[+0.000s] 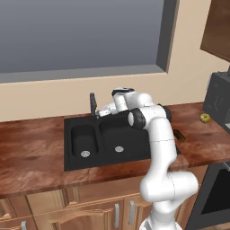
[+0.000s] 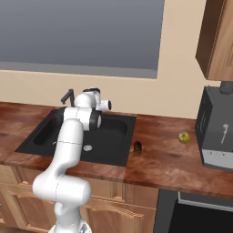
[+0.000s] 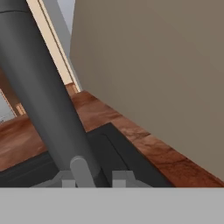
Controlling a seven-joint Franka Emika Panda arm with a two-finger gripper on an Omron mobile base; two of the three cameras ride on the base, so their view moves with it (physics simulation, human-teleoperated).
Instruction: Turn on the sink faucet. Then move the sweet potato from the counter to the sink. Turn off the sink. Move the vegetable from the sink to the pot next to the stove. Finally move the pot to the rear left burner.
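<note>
Left base view: the white arm is seen reaching from the lower right over the black double sink (image 1: 76,123), its gripper (image 1: 99,112) brought up against the dark faucet (image 1: 93,104) at the back rim of the basin. The same pose is shown in the right base view — the gripper (image 2: 75,101) sits just beside the faucet (image 2: 68,96), whose spout is angled out over the sink (image 2: 109,154).

In the hand view the faucet (image 3: 39,87) is seen very close as a thick dark column slanting across the left half, with a small rounded grey piece at its foot; the two finger tips (image 3: 68,183) are set clearly apart at that base. Whether anything is pinched between them cannot be told.

The sweet potato (image 1: 179,134) is lying on the wooden counter (image 1: 31,148) just right of the sink, apart from the arm; in the right base view the sweet potato (image 2: 137,148) is just beside the basin's right edge. A small yellow-green fruit (image 2: 184,137) is resting farther right.
</note>
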